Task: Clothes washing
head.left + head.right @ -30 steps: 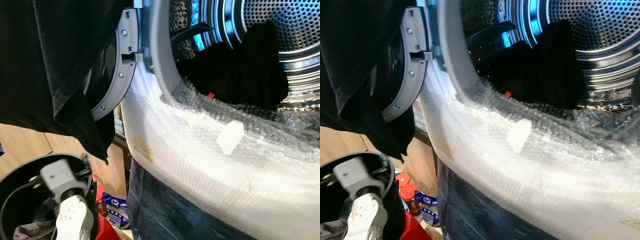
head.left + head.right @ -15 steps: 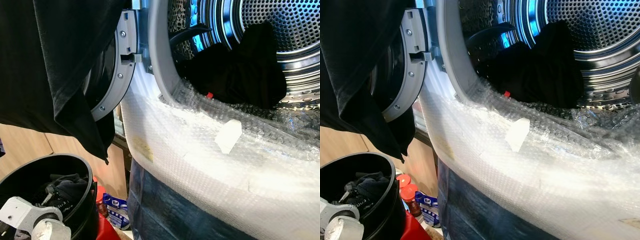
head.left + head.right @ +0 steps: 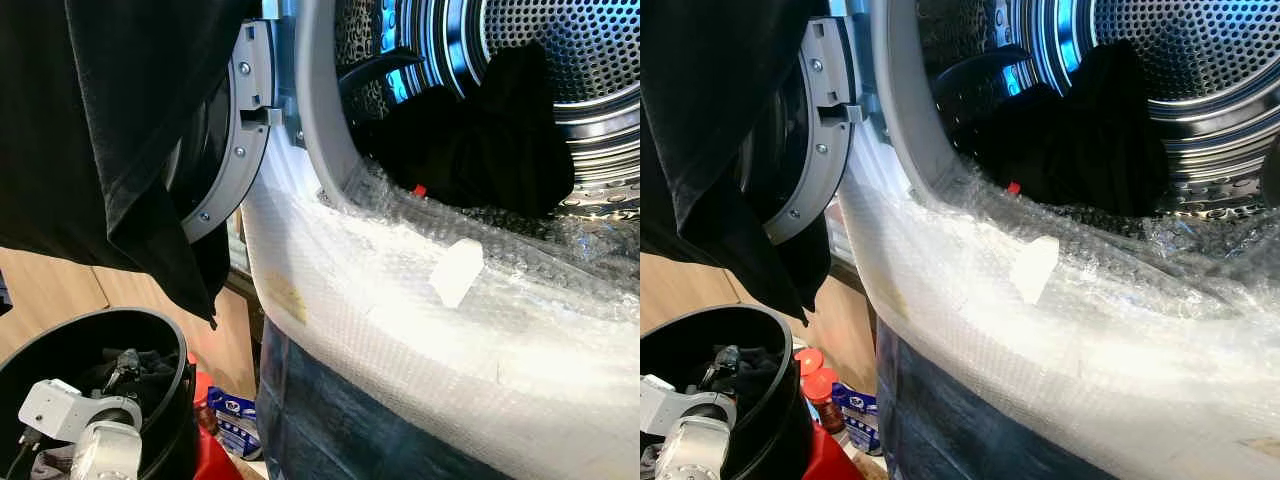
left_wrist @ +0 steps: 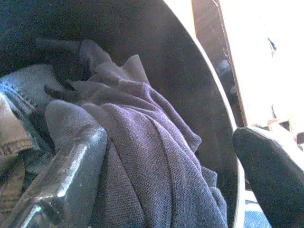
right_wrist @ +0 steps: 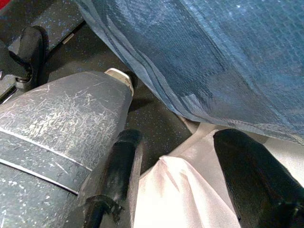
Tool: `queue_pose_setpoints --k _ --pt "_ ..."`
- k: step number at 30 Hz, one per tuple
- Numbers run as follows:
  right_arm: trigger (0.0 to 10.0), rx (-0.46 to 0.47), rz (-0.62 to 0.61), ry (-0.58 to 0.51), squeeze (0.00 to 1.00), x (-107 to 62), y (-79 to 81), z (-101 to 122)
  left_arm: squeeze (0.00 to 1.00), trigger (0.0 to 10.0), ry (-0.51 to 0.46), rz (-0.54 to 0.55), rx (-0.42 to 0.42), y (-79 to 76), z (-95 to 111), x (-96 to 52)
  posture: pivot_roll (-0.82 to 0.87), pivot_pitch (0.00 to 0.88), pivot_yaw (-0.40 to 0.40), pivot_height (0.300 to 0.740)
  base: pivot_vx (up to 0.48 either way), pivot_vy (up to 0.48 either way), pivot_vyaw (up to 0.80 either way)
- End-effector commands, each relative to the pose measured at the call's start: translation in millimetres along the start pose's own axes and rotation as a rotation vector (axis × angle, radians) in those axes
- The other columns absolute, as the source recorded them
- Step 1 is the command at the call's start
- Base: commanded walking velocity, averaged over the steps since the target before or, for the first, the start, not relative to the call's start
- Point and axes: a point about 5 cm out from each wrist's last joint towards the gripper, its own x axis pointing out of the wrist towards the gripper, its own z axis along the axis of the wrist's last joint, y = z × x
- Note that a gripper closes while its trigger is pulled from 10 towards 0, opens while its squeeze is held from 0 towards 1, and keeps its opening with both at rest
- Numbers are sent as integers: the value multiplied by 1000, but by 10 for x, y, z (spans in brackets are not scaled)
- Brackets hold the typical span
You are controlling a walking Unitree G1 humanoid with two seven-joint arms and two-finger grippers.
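Down inside the round black plastic laundry bin (image 3: pixel 165 330), just below and to the robot's left of the washer, the left tool (image 4: pixel 166 156) is reaching in among the clothes. Its two black fingers (image 4: pixel 71 156) are spread wide, one on each side of a crumpled purple knit garment (image 4: pixel 152 142), and nothing is pinched yet. That spread looks like the set-up for a grab: straddle the bunched fold, then close. Faded denim and a tan piece (image 4: pixel 14 137) lie packed beside the purple one, deeper in the bin.

Up at the washer, the perforated steel drum (image 3: pixel 560 60) stands open with a black garment (image 3: pixel 480 140) already lying inside, so loading seems partly done. The grey-rimmed round door (image 3: pixel 235 150) is swung wide to the left of the drum mouth, leaving a free path from bin to opening. A sheet of clear bubble wrap (image 3: pixel 420 310) is draped over the washer's lower front lip, probably to shield the machine from knocks by the arms. Another black cloth (image 3: pixel 110 130) hangs in front of the door, close to the camera.

The right tool (image 5: pixel 185 175) hangs low beside the washer's blue-covered front (image 5: pixel 213 57), fingers parted and empty, idle while the left does the picking.
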Motion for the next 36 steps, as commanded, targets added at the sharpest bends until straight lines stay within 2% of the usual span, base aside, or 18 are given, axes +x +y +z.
queue_pose_setpoints --k 1,3,10,11,18,23,28,30,33,36 --pt "10000 1 2 3 0 -2 -9 3 1000 10000 32 29 -44 23 -41 15 24 0 -32 740 0 0 0" --pt "10000 -12 8 3 0 -1 -5 11 1000 10000 40 60 -111 33 -23 29 24 0 -34 740 0 0 0" --pt "10000 -28 10 -2 0 -3 -11 34 1000 10000 68 92 -192 69 -5 61 27 0 -37 740 0 0 0" --pt "10000 -34 11 -2 0 -3 -14 40 0 10000 80 92 -203 67 -4 71 27 0 -37 740 0 0 0" --pt "10000 -57 14 0 0 -7 -32 54 0 10000 149 106 -262 17 -38 104 21 0 -44 740 0 0 0" --pt "10000 -72 13 1 0 -10 -48 67 0 10000 192 210 -288 75 -85 105 20 0 -49 740 0 0 0" --pt "10000 -113 21 3 0 -13 -55 88 0 10000 231 266 -317 124 -106 107 24 0 -58 740 0 0 0" --pt "10000 -118 22 3 0 -13 -55 91 0 10000 246 279 -301 142 -120 102 28 0 -61 740 0 0 0" --pt "10000 -133 25 3 0 -14 -55 104 0 10000 266 351 -199 245 -154 76 32 0 -64 740 0 0 0" --pt "10000 -149 27 0 0 -14 -53 128 0 10000 240 432 -126 366 -143 34 33 0 -63 740 0 0 0"
